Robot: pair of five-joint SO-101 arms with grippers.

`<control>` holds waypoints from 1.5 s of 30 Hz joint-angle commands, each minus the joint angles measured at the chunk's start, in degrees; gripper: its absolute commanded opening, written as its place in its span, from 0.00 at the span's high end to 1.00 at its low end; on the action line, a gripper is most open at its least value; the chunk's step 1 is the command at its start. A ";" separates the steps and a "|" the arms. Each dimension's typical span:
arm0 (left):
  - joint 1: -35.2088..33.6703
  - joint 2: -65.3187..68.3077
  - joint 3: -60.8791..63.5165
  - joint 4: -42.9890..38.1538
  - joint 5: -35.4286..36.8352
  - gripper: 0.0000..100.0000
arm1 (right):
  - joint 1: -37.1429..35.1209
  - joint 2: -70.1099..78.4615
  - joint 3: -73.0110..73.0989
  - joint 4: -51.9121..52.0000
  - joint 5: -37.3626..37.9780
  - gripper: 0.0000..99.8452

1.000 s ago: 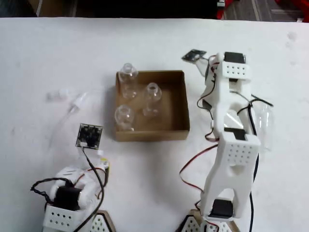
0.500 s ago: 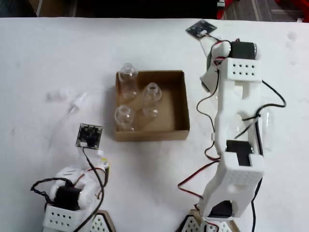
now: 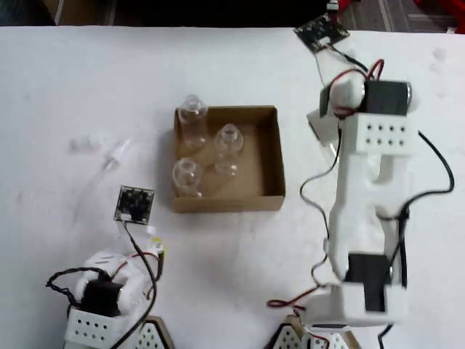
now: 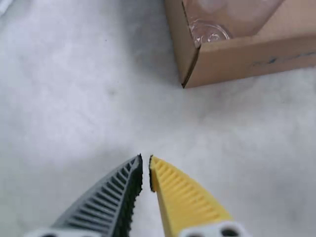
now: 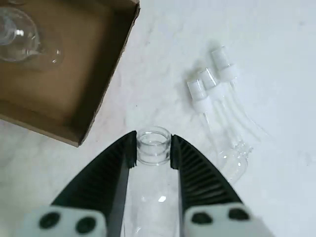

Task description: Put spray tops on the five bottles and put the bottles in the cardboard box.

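The cardboard box [image 3: 265, 156] sits mid-table with three clear bottles standing in it, among them one [image 3: 229, 142] near the middle. My right gripper [image 5: 153, 148] is shut on the neck of another clear bottle [image 5: 153, 139], just off the box's corner [image 5: 94, 106]. Three white spray tops [image 5: 208, 79] lie on the table beyond that bottle. My right arm [image 3: 374, 156] stretches along the table's right side. My left gripper [image 4: 145, 165] is shut and empty above bare table, near a box corner [image 4: 190, 69].
More clear spray tops [image 3: 109, 149] lie left of the box. My left arm [image 3: 109, 294] is folded at the front left, its camera board [image 3: 134, 203] close to the box's front left corner. Cables trail beside the right arm [image 3: 320, 189].
My right arm has swung to the right and stretched toward the table's far edge. It now covers the spot where a bottle lay at its right. The left arm has not moved.
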 commanded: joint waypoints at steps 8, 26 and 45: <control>0.75 -0.48 0.00 0.35 0.79 0.97 | -4.79 -22.73 15.47 -8.75 -0.70 0.98; 0.75 -0.48 0.00 0.35 0.79 0.97 | -4.62 -44.70 52.66 -38.81 -8.62 0.98; 0.75 -0.48 0.00 0.35 0.79 0.97 | -4.18 -62.37 85.54 -78.55 -9.14 0.98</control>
